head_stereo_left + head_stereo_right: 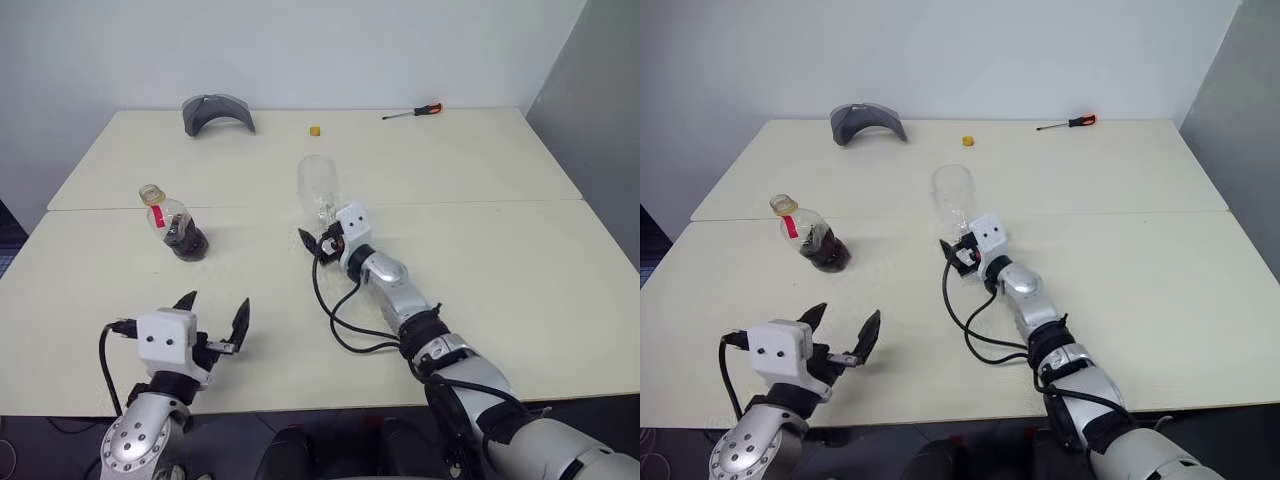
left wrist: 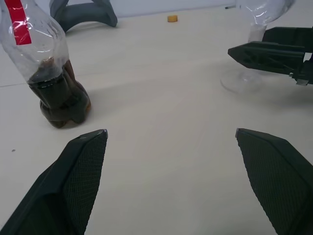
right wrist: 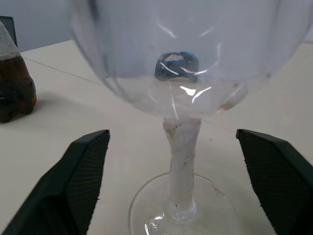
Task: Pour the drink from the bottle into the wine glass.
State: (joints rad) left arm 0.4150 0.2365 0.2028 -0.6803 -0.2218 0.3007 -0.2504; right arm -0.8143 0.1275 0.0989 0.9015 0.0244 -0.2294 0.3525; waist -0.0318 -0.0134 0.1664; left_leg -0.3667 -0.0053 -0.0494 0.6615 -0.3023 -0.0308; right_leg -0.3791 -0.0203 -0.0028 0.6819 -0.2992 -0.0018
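the bottle (image 1: 172, 223) stands upright on the table (image 1: 520, 260), uncapped, with dark drink (image 1: 186, 240) only in its belly — its long axis vertical, ahead of the left gripper (image 1: 214, 314) and a little to that gripper's left. the left gripper is the nearer one by far; its fingers are spread wide and hold nothing, pointing level and forward over the near edge of the table, well short of the bottle. in the left wrist view the bottle sits off the line between the fingers, toward the left finger (image 2: 68, 181), so the reach probably needs a shift left as well as forward.

the glass (image 1: 318, 190) stands upright near the table's middle, empty as far as i can tell. the right gripper (image 1: 322, 238) points level at its stem (image 3: 181, 156) — fingers wide open either side of it, not touching, holding nothing. the right arm is stretched forward and angled left.

a small yellow cap (image 1: 315, 130) lies further back on the table, apart from both.
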